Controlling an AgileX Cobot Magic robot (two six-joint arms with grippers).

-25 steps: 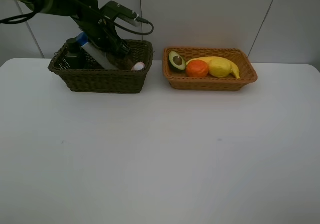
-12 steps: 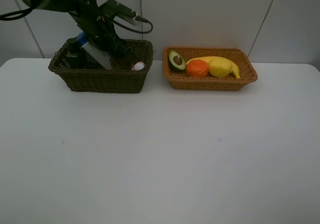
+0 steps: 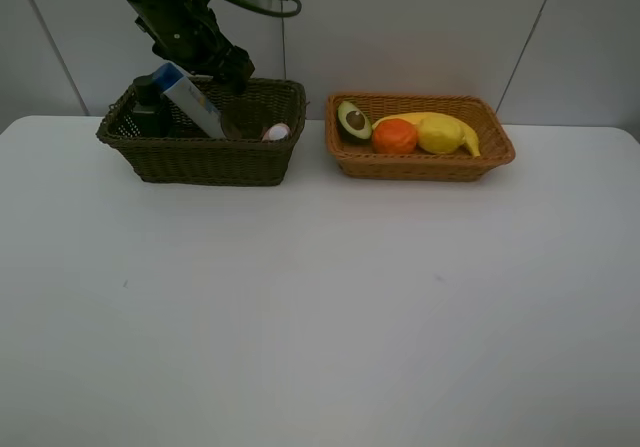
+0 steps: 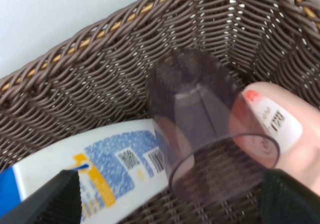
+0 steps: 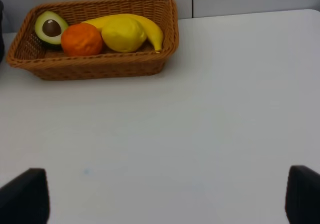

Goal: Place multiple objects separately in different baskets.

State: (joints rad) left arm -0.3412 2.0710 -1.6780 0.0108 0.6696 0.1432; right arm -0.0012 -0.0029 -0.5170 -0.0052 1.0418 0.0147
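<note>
The dark olive-brown basket (image 3: pixel 200 159) holds the white blue-capped bottle (image 3: pixel 192 99), the dark green square bottle (image 3: pixel 148 109) and the pink white-capped bottle (image 3: pixel 277 132). My left gripper (image 3: pixel 232 69) hangs open just above its back rim. In the left wrist view the translucent mauve cup (image 4: pixel 200 119) lies on its side on the basket floor (image 4: pixel 100 83), between the white bottle (image 4: pixel 100 164) and the pink bottle (image 4: pixel 275 129), free of my fingers (image 4: pixel 50 204). The orange-tan basket (image 3: pixel 420 164) holds the avocado half (image 3: pixel 353 120), orange (image 3: pixel 394 135), lemon (image 3: pixel 438 134) and banana (image 3: pixel 466 134). My right gripper (image 5: pixel 162 196) is open over bare table.
Both baskets stand side by side at the back of the white table (image 3: pixel 320 307), close to the wall. The right wrist view shows the orange-tan basket (image 5: pixel 100 66) far ahead of the right fingers (image 5: pixel 22 194). The right arm is outside the exterior view.
My left gripper has risen up and back out of the dark basket and opened wider. The white bottle now shows fully. The right arm has not moved.
</note>
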